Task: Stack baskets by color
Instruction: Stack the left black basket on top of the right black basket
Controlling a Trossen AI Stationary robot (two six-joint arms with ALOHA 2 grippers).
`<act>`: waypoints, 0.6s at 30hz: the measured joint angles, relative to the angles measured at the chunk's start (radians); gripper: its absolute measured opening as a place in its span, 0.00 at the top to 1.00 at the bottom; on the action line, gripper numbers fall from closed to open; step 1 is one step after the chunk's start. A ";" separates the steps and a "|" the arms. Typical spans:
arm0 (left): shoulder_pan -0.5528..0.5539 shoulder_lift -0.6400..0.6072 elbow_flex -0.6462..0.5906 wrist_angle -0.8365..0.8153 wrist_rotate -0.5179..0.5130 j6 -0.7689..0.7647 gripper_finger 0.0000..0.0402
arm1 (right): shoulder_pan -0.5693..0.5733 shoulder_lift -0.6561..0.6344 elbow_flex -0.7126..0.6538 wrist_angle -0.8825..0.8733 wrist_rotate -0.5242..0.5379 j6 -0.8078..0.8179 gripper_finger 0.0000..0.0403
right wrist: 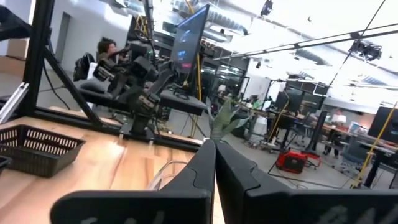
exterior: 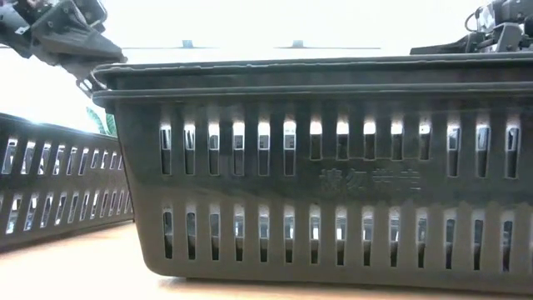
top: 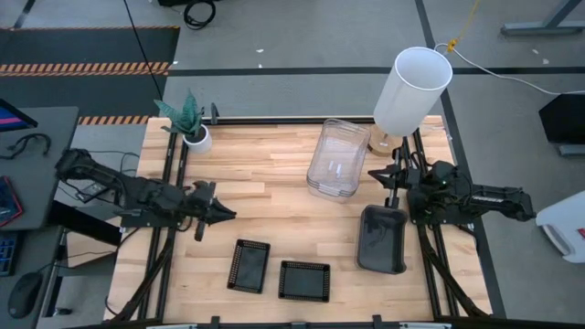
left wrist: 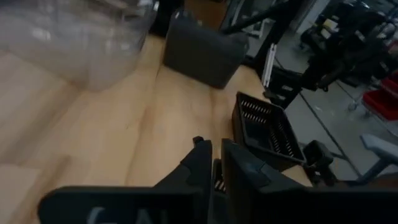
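Observation:
Clear baskets (top: 334, 160) sit nested in one stack on the table's far middle; they also show in the left wrist view (left wrist: 74, 37). A smoky dark-grey basket (top: 382, 238) stands at the right near side. Two black mesh trays (top: 249, 265) (top: 303, 281) lie side by side near the front edge; one of them fills the low view (exterior: 316, 167). My left gripper (top: 222, 214) hovers shut at the table's left, above the wood, pointing toward the trays. My right gripper (top: 375, 174) hangs shut at the right, between the clear stack and the grey basket.
A white cylindrical lampshade (top: 413, 90) stands at the far right corner and a small white plant pot (top: 194, 128) at the far left. Bare wood lies between the two arms. A person (right wrist: 109, 46) sits in the room behind the left arm.

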 joint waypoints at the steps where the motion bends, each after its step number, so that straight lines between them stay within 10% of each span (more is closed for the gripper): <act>1: 0.000 0.024 0.005 0.001 0.001 -0.028 0.89 | 0.000 0.000 0.000 0.000 0.000 0.001 0.96; 18: -0.072 0.563 0.280 -0.169 0.029 -0.125 0.76 | 0.000 0.000 0.000 0.001 0.000 0.003 0.95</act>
